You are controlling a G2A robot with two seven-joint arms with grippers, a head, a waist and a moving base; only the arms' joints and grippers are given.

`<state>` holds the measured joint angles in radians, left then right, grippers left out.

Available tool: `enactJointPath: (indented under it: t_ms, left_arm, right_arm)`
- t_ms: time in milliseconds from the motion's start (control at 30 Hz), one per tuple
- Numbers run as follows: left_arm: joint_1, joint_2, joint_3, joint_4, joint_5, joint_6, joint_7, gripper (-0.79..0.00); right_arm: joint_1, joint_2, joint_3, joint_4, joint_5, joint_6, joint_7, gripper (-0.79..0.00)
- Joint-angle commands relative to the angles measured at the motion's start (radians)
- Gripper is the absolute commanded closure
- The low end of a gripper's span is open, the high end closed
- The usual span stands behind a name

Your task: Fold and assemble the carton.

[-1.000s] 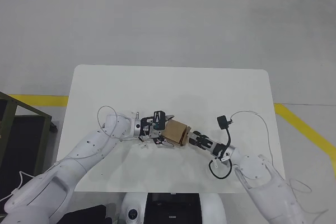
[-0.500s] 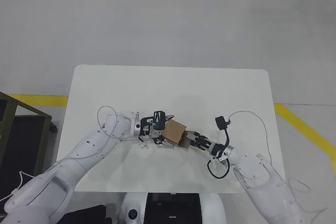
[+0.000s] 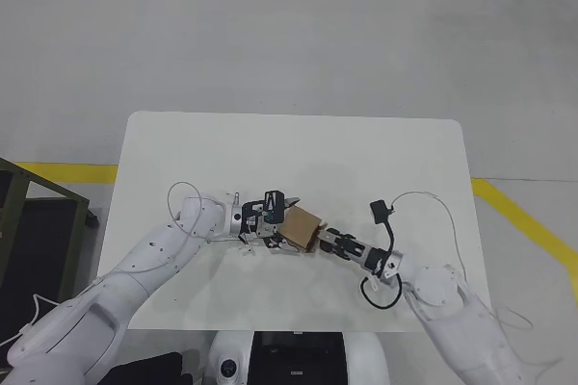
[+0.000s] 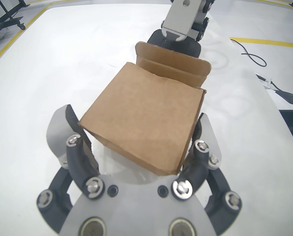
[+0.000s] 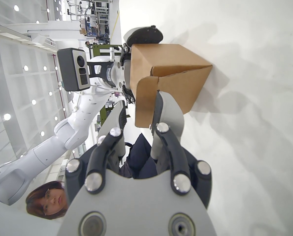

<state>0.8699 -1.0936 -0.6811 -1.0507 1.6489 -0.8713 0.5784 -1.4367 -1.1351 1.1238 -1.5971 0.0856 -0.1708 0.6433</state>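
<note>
- Brown cardboard first: you have one carton [image 3: 302, 229] on the white table [image 3: 385, 144], between two grippers that meet it from opposite ends.
- Your left gripper [image 3: 285, 231] is open around the carton. In the left wrist view its two fingers [image 4: 62, 128] stand wide open on either side of the carton [image 4: 146, 116], just ahead of the palm.
- Your right gripper [image 3: 326, 238] sits at the end farthest from the left gripper, with its fingers spread. In the right wrist view one finger [image 5: 169, 114] lies against a raised end flap [image 5: 145, 99], and the other finger stands apart on the flap's other side.
- The left wrist view gives you what lies past the carton: the flap [image 4: 172, 60] stands upright with rounded corners, and the right gripper [image 4: 178, 37] touches it from behind with a black pad.
- The right wrist view gives you the underside: one long edge of the carton [image 5: 171, 74] rests against the table [image 5: 247, 50], and a black fingertip [image 5: 146, 34] of the left gripper sits on the far side wall.
- The top view gives you the surroundings: one black cable loop [image 3: 376, 292] on the right arm behind its gripper, two thin white cables [image 3: 433, 197], one by each arm, an olive-green frame [image 3: 19, 192] off the table beyond the left arm, and yellow floor tape [image 3: 525, 217].
</note>
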Motion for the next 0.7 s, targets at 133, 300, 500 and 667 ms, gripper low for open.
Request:
enactJointPath:
  t_ms: [133,300,500,667]
  left_arm:
    - [0.000,0.000,0.000,0.000,0.000,0.000,0.000,-0.785]
    - [0.000,0.000,0.000,0.000,0.000,0.000,0.000,-0.785]
    - [0.000,0.000,0.000,0.000,0.000,0.000,0.000,-0.785]
    - [0.000,0.000,0.000,0.000,0.000,0.000,0.000,-0.785]
  right_arm:
    - [0.024,-0.005,-0.015,0.038,0.028,-0.008,0.010,-0.172]
    - [0.037,-0.008,-0.024,0.058,0.037,-0.013,0.015,-0.172]
    - [0.045,-0.011,-0.029,0.074,0.079,-0.041,0.038,-0.179]
    - [0.051,-0.012,-0.027,0.093,0.115,-0.063,0.068,-0.160]
